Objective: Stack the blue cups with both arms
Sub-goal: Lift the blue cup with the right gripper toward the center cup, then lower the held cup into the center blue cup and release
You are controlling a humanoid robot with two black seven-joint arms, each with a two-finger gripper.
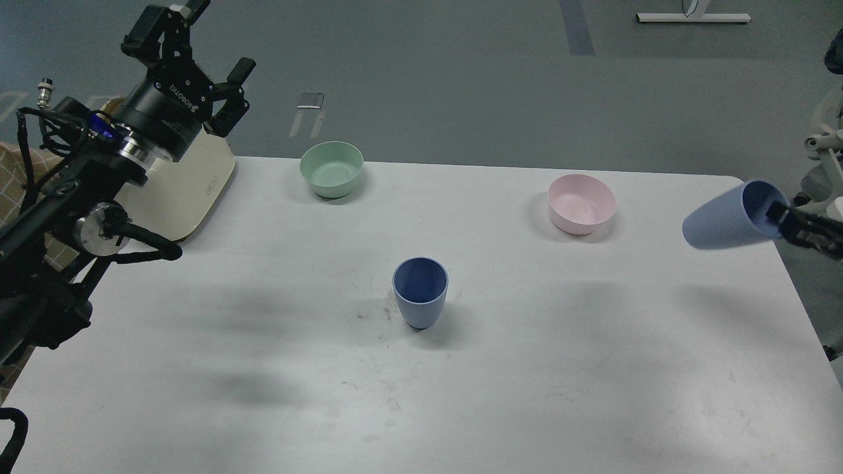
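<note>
White table: blue cup upright, green bowl, pink bowl, cream board.

A mint-green bowl and a pink bowl sit well apart on the white table

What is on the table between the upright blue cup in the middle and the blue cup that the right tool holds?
In the head view, only bare white tabletop lies between the upright matte blue cup and the held blue cup; the pink bowl sits behind that line.

Even overhead light, fairly bright. Soft diffuse shadows on white table, darkest left of centre & mid-right. Mild glare lower centre. Sharp throughout; slight softness at far right edge.
</note>
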